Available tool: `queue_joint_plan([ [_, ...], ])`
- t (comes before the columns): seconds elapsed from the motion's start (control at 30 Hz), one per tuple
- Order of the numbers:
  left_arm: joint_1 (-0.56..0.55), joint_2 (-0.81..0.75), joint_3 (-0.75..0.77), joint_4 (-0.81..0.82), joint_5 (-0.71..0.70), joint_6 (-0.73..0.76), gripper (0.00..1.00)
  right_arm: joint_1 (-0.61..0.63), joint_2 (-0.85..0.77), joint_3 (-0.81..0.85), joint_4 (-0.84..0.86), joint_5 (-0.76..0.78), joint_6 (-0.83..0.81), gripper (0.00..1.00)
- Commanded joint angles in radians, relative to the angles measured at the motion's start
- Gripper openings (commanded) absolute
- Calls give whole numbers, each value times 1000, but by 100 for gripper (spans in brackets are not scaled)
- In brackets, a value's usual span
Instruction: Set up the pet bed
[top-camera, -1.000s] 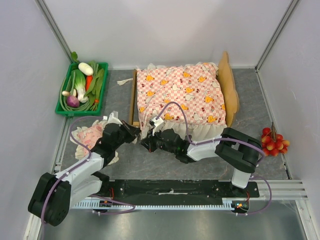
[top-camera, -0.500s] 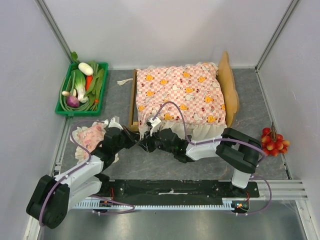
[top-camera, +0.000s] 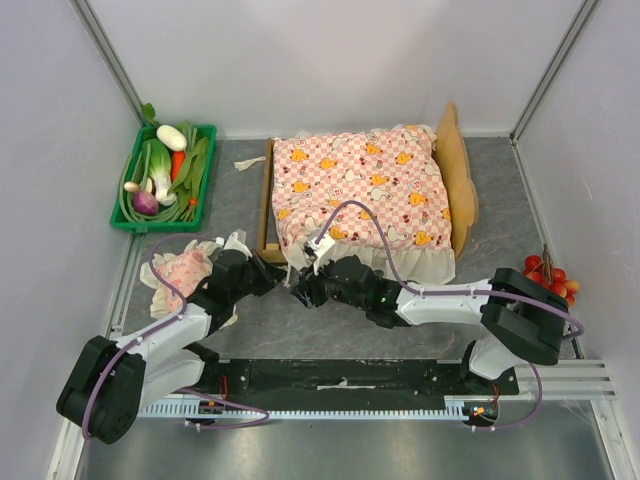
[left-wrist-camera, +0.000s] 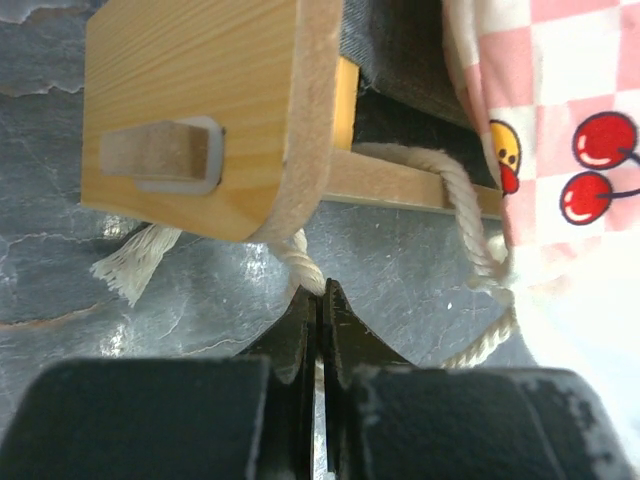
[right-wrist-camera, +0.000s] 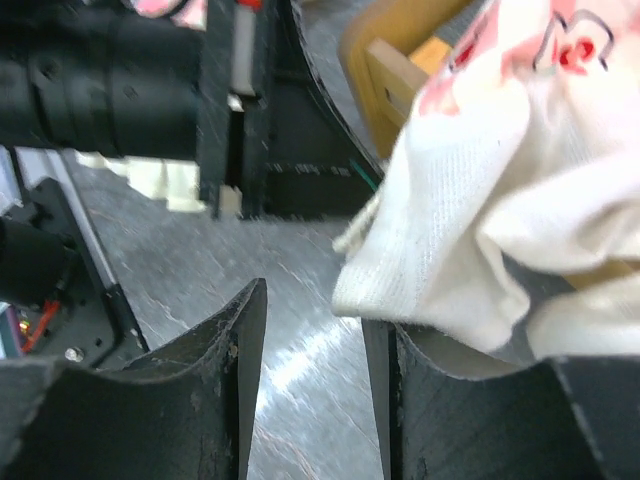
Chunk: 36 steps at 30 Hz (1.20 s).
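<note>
1. While both arms reach in from the near edge, your light-wood pet bed with the curved headboard and dark grey fabric base (top-camera: 458, 175) stands toward the far edge of the grey bench (top-camera: 500, 200). It sits roughly midway between the left and right edges, with the headboard at the right-edge end.
2. You can see the pink-checked frilled mattress with orange prints (top-camera: 360, 190) lying on the frame, its white frill hanging over the near side.
3. Your left hand (left-wrist-camera: 320, 300) is pressed together just off the bed's near-left corner. A white twisted cord (left-wrist-camera: 465, 200) comes out from under the frame, and a strand reaches the tips. You cannot tell from these views whether it is nipped there.
4. Your right hand (right-wrist-camera: 315, 300) is spread, with bare bench showing between its fingers and the mattress frill just beside one finger. From above, it lies next to the left hand at that same corner.
5. A small pink frilled pillow (top-camera: 185, 270) lies near the left edge beside your left arm.
6. A green plastic tray of vegetables (top-camera: 150, 226) sits in the far-left corner, and a bunch of red fruit (top-camera: 545, 280) lies at the right edge.
</note>
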Motion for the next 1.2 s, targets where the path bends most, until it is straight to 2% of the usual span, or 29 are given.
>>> queue_joint_plan([
  [0.0,-3,-2,48,34,2,45,2,0,-51,-44,-95,71,-32,49],
  [0.2,-3,-3,55,31,4,49,2,0,21,-23,-76,10,-5,45],
  [0.47,-3,-2,55,30,15,48,2,-3,129,48,8,16,6,48],
  [0.73,-3,-2,50,36,24,42,2,-24,199,78,82,7,20,48],
  [0.93,-3,-5,50,37,28,39,2,-46,236,92,117,-27,24,30],
  [1.1,-3,-6,50,45,30,34,2,-47,233,68,144,-36,24,6],
  [1.17,-3,-5,48,47,33,33,2,-46,230,63,148,-38,24,2],
])
